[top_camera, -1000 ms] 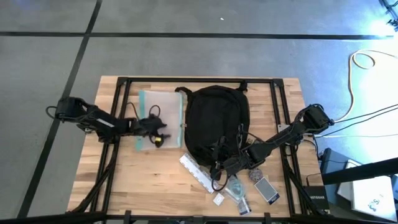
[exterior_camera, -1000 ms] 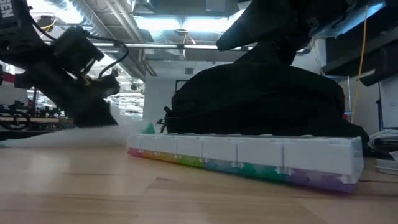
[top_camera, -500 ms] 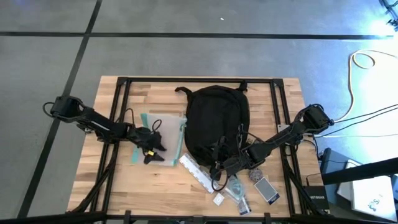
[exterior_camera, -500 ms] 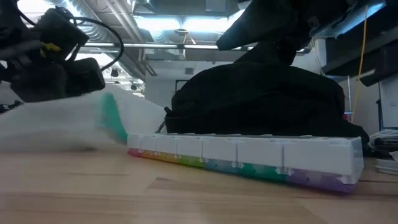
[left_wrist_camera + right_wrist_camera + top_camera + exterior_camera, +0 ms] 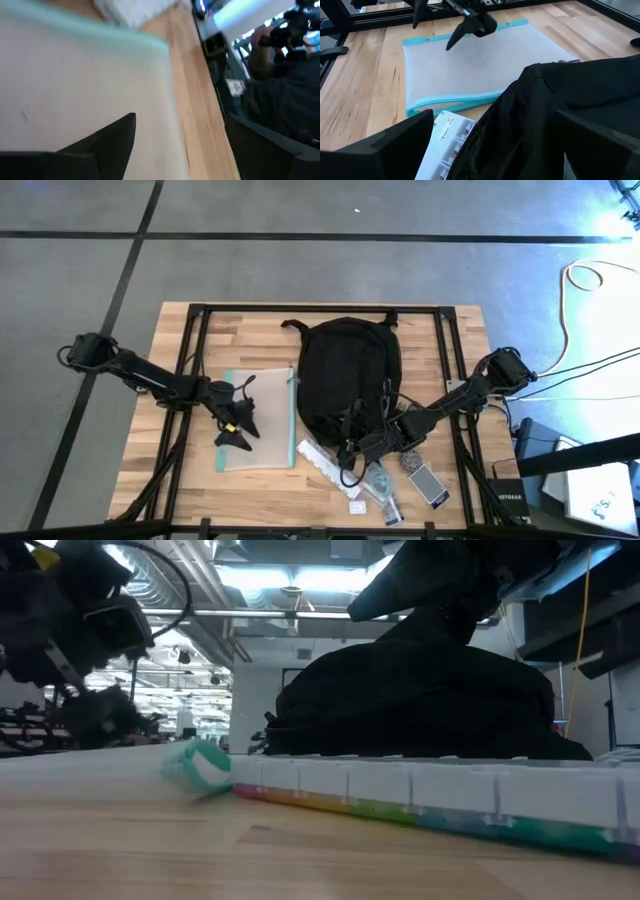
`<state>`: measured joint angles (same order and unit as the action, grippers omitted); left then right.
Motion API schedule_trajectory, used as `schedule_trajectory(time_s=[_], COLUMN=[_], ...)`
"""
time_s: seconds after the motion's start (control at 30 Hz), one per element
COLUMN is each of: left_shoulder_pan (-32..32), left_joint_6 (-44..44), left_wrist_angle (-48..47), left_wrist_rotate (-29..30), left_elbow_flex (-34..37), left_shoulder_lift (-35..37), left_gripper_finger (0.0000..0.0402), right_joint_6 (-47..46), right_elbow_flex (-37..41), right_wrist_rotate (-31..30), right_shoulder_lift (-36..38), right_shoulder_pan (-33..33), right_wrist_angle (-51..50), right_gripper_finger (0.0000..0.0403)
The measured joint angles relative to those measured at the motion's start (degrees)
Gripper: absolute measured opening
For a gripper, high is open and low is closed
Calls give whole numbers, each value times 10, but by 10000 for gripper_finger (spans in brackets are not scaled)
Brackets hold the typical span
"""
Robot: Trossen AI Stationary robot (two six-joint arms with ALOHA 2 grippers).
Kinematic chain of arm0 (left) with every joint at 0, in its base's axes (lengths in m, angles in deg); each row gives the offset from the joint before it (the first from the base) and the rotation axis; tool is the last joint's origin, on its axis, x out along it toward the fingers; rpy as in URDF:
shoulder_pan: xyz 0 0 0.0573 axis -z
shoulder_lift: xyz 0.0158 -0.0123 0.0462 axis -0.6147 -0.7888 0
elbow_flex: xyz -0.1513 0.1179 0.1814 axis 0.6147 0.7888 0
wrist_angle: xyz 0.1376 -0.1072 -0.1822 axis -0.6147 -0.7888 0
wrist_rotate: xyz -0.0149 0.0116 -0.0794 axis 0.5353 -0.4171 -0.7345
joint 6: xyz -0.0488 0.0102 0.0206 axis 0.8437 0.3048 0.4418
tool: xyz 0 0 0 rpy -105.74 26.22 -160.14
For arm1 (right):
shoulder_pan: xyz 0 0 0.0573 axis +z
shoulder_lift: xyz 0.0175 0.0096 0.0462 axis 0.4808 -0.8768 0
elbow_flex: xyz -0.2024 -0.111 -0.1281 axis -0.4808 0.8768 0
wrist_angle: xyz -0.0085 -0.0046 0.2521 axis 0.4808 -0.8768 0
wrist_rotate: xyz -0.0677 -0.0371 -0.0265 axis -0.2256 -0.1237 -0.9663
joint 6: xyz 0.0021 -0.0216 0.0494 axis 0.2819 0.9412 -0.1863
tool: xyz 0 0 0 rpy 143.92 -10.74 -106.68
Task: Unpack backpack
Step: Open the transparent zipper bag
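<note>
The left claw [image 5: 236, 432] is hovering with its fingers apart right over the mesh pouch [image 5: 258, 418], which is lying flat on the surface [image 5: 255, 335] just beside the backpack [image 5: 348, 370]; nothing is pinched between those fingers. To finish this step cleanly, I reckon the arm should be lifting straight up off the pouch so the mesh is not dragging along, leaving it clear of the pill organiser [image 5: 322, 463] next to it. The right claw [image 5: 352, 448] is sitting at the bag's near edge, fingers spread wide and holding nothing, and it looks well placed for reaching in for the next item. The backpack is resting in the middle of the surface, a big black rounded oval of soft fabric, straps trailing at its far end, bulging high in the low view.
</note>
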<state>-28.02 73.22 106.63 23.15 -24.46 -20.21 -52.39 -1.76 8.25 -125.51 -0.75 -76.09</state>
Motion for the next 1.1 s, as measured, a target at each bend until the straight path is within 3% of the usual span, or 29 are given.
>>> schedule_trajectory(time_s=[0.23,0.4,0.8,1.1], left_shoulder_pan=[-1,-2,-1,-1], left_joint_6=[-127,-182,-221,-239], left_wrist_angle=[-13,-45,-107,-105], left_wrist_rotate=[164,230,215,343], left_elbow_flex=[-16,-16,-16,-16], left_shoulder_lift=[8,7,-8,-59], left_gripper_finger=[289,291,306,306], right_joint_6=[0,0,0,0], right_elbow_flex=[0,0,0,0], right_wrist_rotate=[0,0,0,0], right_shoulder_lift=[0,0,0,0], right_shoulder_pan=[0,0,0,0], right_wrist_angle=[1,2,1,1], right_gripper_finger=[390,390,390,390])
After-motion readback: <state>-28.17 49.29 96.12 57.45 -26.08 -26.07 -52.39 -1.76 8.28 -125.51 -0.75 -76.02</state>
